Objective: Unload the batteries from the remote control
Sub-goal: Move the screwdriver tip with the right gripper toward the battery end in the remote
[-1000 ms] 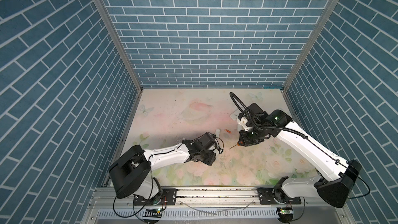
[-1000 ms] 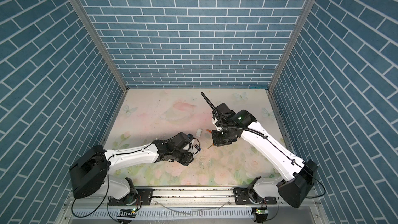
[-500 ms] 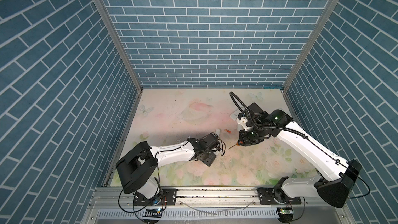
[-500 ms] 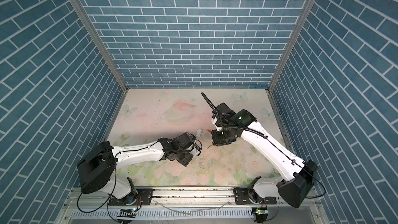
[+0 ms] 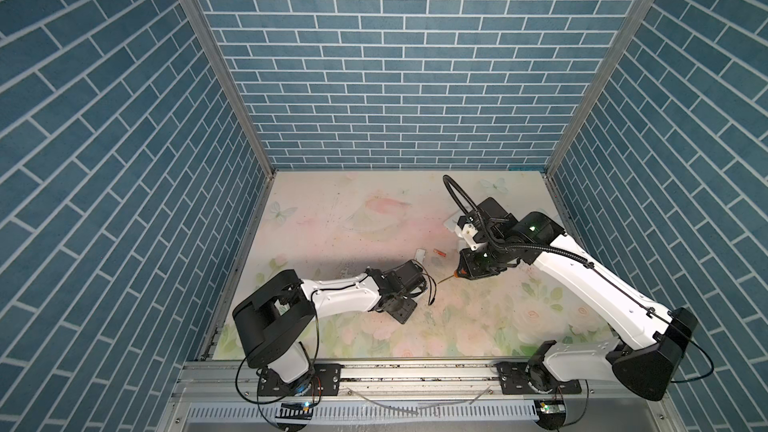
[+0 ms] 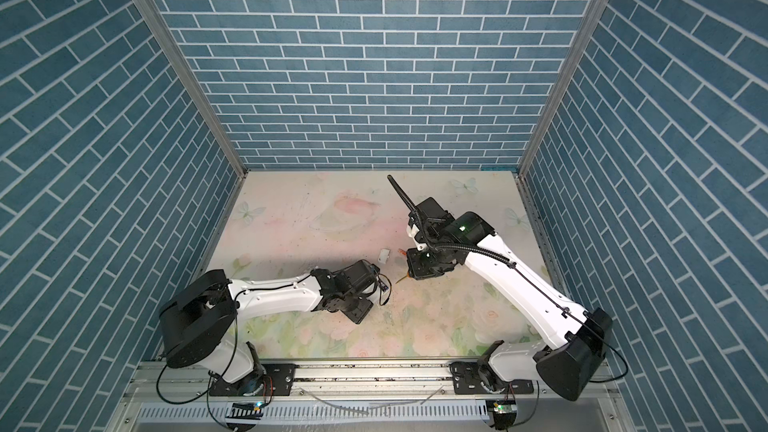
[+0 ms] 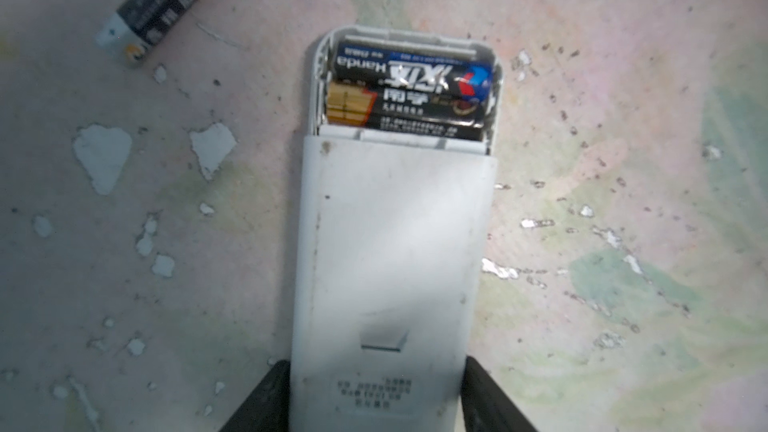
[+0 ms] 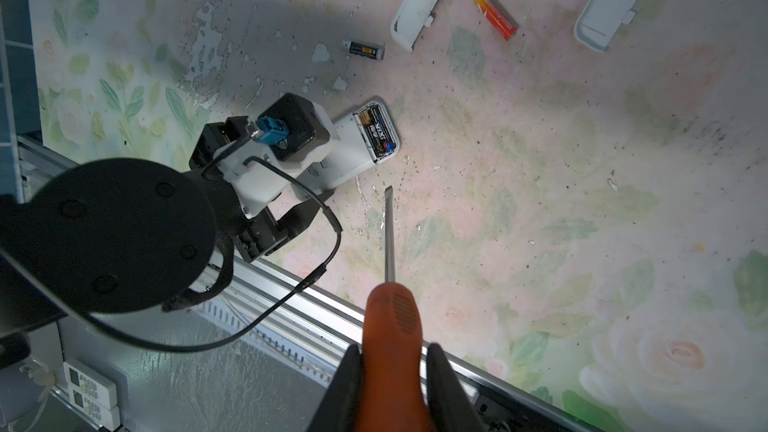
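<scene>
Floral tabletop (image 5: 374, 209); left arm (image 5: 340, 299) lies low, right end effector (image 8: 392, 353) clamps screwdriver (image 8: 390, 309)

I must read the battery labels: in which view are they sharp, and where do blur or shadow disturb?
Left wrist view: batteries in the remote control slightly soft, large print readable; loose battery blurred. Right wrist view: sharper but labels tiny, a shadow lies across the table. Both top views: far too small.
</scene>
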